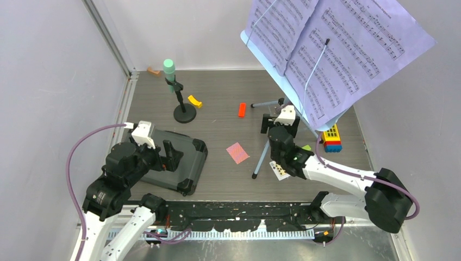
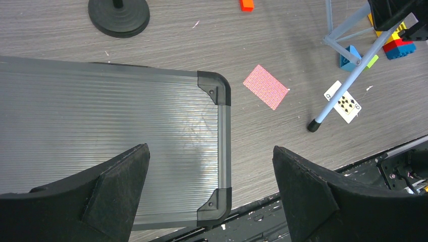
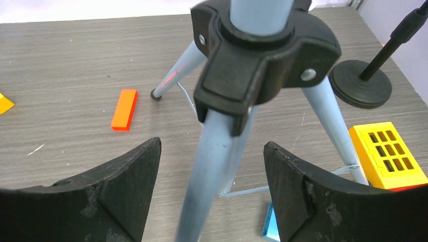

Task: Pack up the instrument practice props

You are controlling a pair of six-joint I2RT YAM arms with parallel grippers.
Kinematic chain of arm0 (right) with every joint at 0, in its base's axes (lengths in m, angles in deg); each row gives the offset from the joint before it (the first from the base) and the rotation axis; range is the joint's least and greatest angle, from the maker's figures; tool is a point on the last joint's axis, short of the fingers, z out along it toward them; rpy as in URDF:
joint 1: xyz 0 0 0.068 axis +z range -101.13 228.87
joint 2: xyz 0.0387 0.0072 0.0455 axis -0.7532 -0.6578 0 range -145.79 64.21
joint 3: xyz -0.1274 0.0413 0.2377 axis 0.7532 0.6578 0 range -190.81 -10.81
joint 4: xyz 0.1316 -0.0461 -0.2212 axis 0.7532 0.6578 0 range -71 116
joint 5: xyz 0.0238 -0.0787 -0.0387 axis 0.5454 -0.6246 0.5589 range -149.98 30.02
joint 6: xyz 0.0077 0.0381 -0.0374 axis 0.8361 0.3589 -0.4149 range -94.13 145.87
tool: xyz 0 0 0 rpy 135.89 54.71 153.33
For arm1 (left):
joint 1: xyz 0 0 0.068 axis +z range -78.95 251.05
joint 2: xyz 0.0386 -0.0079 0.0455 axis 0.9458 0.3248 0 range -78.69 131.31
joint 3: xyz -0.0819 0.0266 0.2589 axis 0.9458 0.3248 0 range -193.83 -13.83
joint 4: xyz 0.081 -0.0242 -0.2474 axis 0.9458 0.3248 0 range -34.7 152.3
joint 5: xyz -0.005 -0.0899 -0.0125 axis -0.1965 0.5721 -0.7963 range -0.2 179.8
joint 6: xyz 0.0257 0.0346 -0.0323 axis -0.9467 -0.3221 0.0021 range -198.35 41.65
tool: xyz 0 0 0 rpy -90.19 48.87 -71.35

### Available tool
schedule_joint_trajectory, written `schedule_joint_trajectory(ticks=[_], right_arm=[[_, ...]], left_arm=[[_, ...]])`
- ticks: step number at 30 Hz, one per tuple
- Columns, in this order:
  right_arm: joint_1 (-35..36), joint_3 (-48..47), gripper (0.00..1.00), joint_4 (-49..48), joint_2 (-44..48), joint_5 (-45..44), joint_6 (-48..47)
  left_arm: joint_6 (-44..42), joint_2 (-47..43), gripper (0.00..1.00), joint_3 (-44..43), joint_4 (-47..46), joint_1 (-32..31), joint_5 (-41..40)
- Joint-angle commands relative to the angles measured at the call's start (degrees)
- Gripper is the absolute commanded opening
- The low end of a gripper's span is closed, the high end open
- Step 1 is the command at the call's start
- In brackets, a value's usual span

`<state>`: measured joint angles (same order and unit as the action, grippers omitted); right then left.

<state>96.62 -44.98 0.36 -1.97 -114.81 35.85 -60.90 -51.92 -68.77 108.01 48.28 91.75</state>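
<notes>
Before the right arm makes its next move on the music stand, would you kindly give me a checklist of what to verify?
1. Right gripper open: ok, jaws wide apart.
2. Music stand's front leg between the jaws: ok, no contact visible.
3. Sheet-music pages taken off the stand: not ok, they lie on it.
4. Case open for packing: not ok, its lid looks closed.
5. Left gripper free: ok, open above the case, holding nothing.
</notes>
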Motion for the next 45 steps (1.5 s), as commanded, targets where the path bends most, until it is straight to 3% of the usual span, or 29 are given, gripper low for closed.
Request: schedule_joint_trajectory(ticks=[1, 9, 21, 30, 45], right_arm=[[-0.22, -3.93, 0.8, -7.21, -3.18, -5.24, -1.97], [-1.8, -4.59, 0.73, -10.95, -8.7, -6.9, -3.47], [-3.5, -4.92, 0.62, -14.34, -9.11, -4.7, -7.64], [-4.05, -2.51, 0.25, -14.24, -7.53, 0.94, -7.48], [-5.08, 4.57, 0.13, -14.16, -3.55, 23.33, -9.09]], left_arm=[[-0.23, -0.22, 0.95, 0.27, -2.84, -0.09, -0.67], [-0.23, -0.25, 0.95, 0.27, -2.82, -0.12, -0.73], [-0.23, -0.17, 0.95, 0.27, -2.86, -0.09, -0.79], [-0.23, -0.14, 0.95, 0.27, -2.85, -0.08, -0.83], [-0.17, 0.04, 0.95, 0.27, -2.84, -0.06, -0.86]])
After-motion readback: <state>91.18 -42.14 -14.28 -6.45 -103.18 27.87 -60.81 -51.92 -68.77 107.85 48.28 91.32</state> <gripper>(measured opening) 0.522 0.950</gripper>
